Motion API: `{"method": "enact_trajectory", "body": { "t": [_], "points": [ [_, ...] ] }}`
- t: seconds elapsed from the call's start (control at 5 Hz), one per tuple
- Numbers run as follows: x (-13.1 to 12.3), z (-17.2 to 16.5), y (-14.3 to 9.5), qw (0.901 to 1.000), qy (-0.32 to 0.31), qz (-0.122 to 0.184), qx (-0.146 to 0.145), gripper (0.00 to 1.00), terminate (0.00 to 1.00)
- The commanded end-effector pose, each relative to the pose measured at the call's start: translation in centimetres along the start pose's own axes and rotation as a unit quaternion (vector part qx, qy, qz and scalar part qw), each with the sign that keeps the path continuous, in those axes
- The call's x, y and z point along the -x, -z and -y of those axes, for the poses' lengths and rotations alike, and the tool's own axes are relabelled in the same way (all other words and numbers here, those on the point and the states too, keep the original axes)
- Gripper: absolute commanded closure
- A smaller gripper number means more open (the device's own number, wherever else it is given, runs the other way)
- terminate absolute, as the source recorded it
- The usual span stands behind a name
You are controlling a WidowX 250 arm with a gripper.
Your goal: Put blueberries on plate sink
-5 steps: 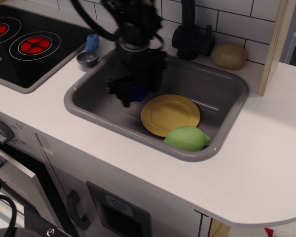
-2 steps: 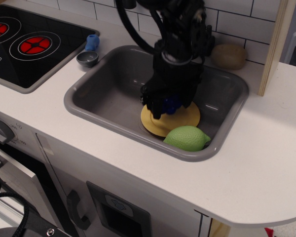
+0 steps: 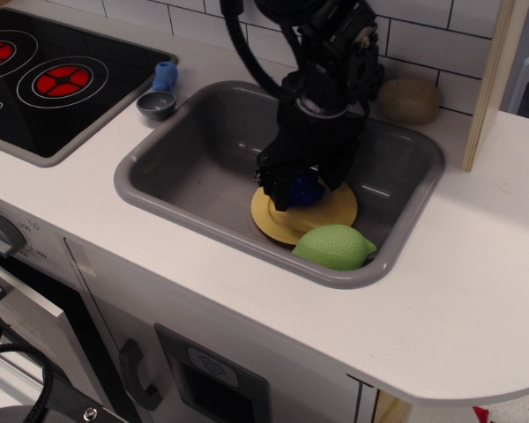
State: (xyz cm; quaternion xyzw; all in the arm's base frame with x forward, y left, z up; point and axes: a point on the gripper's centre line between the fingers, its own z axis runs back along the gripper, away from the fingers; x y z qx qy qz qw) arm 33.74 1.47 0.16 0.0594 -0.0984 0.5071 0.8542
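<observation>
The dark-blue blueberries point(image 3: 303, 188) sit between the black fingers of my gripper point(image 3: 301, 191), just over the yellow plate point(image 3: 335, 214). The plate lies on the floor of the grey sink point(image 3: 172, 201), right of its middle. My gripper is shut on the blueberries and hangs low over the plate's left half. I cannot tell whether the blueberries touch the plate. The arm hides the plate's far left part.
A green lemon-shaped toy point(image 3: 333, 246) lies in the sink against the plate's near edge. A small grey bowl point(image 3: 156, 105) and a pale blue knob-shaped thing point(image 3: 165, 75) stand left of the sink. A black tap point(image 3: 339, 66), a tan lump point(image 3: 408, 100) and a stove point(image 3: 44, 75) are behind.
My gripper carried the blueberries from the sink's left middle to the right over the plate. In the last half second it has barely moved.
</observation>
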Motion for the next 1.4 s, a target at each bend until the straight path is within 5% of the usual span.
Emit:
{"method": "enact_trajectory", "body": {
  "t": [0.0,0.6,1.0,1.2],
  "points": [
    [-0.6,0.6,-2.7,0.9992,0.003,0.011,0.038,0.0,0.0],
    [-1.1,0.2,-8.3,0.9902,0.08,0.04,0.108,0.0,0.0],
    [-1.1,0.2,-8.3,0.9902,0.08,0.04,0.108,0.0,0.0],
    [-1.1,0.2,-8.3,0.9902,0.08,0.04,0.108,0.0,1.0]
  ]
}}
